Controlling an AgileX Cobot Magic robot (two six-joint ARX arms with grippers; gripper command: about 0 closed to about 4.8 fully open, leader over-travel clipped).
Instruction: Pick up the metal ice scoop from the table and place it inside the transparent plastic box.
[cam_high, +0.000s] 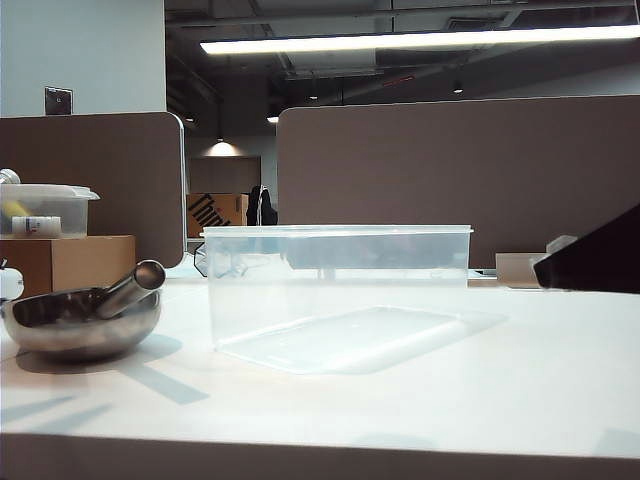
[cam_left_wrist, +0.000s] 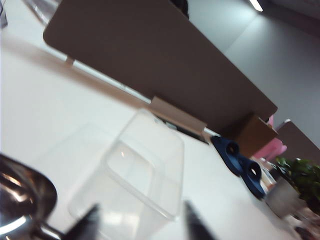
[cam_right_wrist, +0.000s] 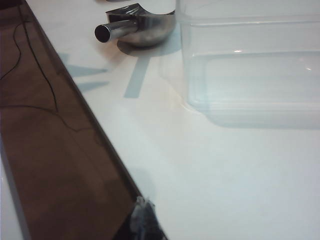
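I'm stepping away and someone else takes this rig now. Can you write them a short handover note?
Left pincer: open, nothing between its fingers, raised well above the table, out of the exterior view.
Right pincer: only a blurred tip shows in its wrist view, state unclear; it holds nothing that can be seen.
Scoop: resting on the table left of the box, handle tilted up toward the box.
Box: upright, empty.
Done: nothing yet.
Left: grasp the scoop, lift it, set it in the box.
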